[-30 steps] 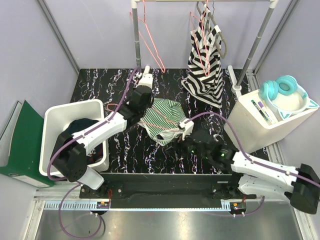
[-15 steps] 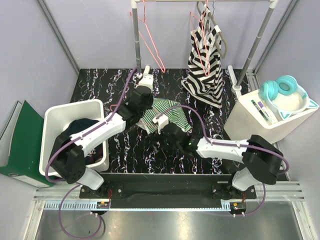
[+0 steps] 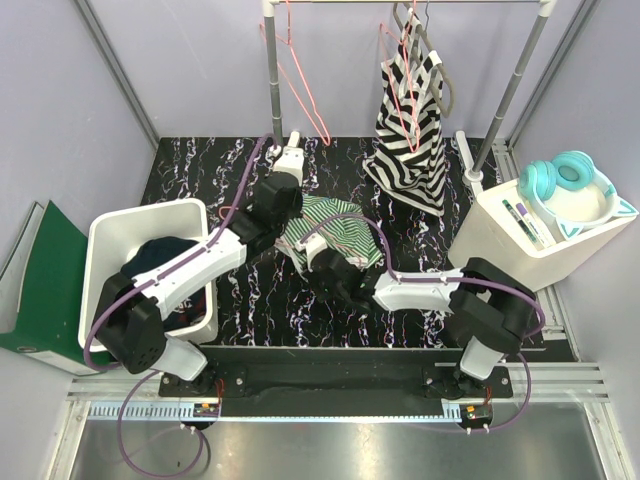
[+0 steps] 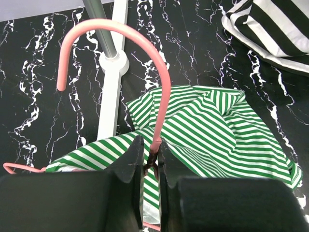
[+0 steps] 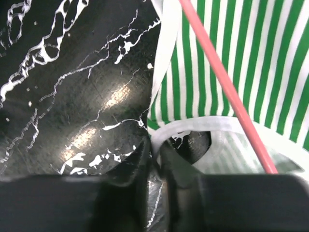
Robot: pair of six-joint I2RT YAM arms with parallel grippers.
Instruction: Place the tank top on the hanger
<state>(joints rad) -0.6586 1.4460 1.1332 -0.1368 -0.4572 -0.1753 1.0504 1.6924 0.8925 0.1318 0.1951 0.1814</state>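
Observation:
The green-and-white striped tank top (image 3: 342, 232) lies bunched on the black marbled table, draped over a salmon-pink wire hanger (image 4: 162, 72). My left gripper (image 4: 150, 147) is shut on the hanger's neck just below the hook, above the top's far edge (image 4: 212, 125). My right gripper (image 5: 155, 145) is shut on the tank top's white trim (image 5: 193, 126) at its near left edge, where it meets the table. One arm of the hanger's wire (image 5: 227, 89) runs across the striped cloth (image 5: 270, 63). In the top view my right gripper (image 3: 322, 262) sits at the garment's near edge.
A white bin (image 3: 120, 235) at left holds a dark garment (image 3: 165, 255). The rack behind carries spare pink hangers (image 3: 300, 80) and a black-and-white striped garment (image 3: 415, 130). Its post base (image 4: 113, 63) stands close by. A white box with teal headphones (image 3: 565, 185) stands at right.
My right arm came down and slightly left from above onto the tank top's near edge, and its jaws closed on the white trim. The left gripper kept its hold on the hanger.

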